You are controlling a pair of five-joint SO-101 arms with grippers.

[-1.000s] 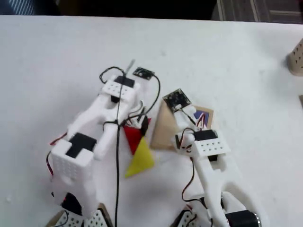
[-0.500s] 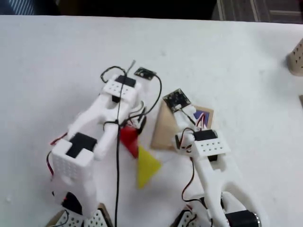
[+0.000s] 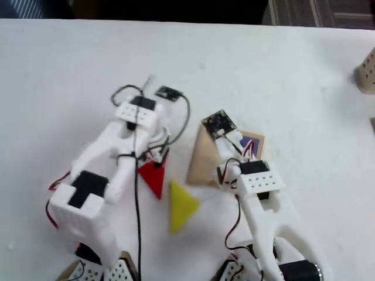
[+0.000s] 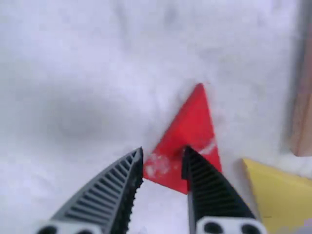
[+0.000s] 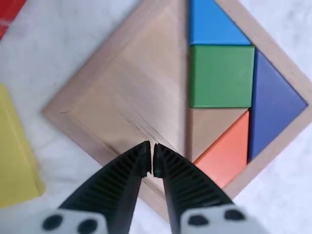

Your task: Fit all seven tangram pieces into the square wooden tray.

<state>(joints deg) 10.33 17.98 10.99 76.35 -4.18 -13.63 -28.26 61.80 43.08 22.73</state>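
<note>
Red triangle (image 4: 192, 131) beneath your left gripper (image 4: 163, 157): held or free?

ARM: Free, I judge. My left jaws stand apart over one corner of it, one finger across the red face and the other at its edge. The piece lies flat on the white counter (image 3: 263, 70), just beside the yellow triangle (image 4: 278, 190). My right gripper (image 5: 152, 163) hangs with its jaws all but together above the wooden tray (image 5: 131, 83), close to the rim.

READER: How should such a piece handle?

ARM: Probably light, stiff and thin, with a smooth painted face that may slip. Lying flat, it offers little edge to catch. I would close across two edges near the middle rather than at a tip, so that it does not swivel between the jaws. In the tray, the blue triangle (image 5: 212, 24), green square (image 5: 222, 75), indigo triangle (image 5: 275, 107) and orange parallelogram (image 5: 224, 151) occupy one side. The other side is bare wood, and a small triangular gap sits between green and orange.
</note>
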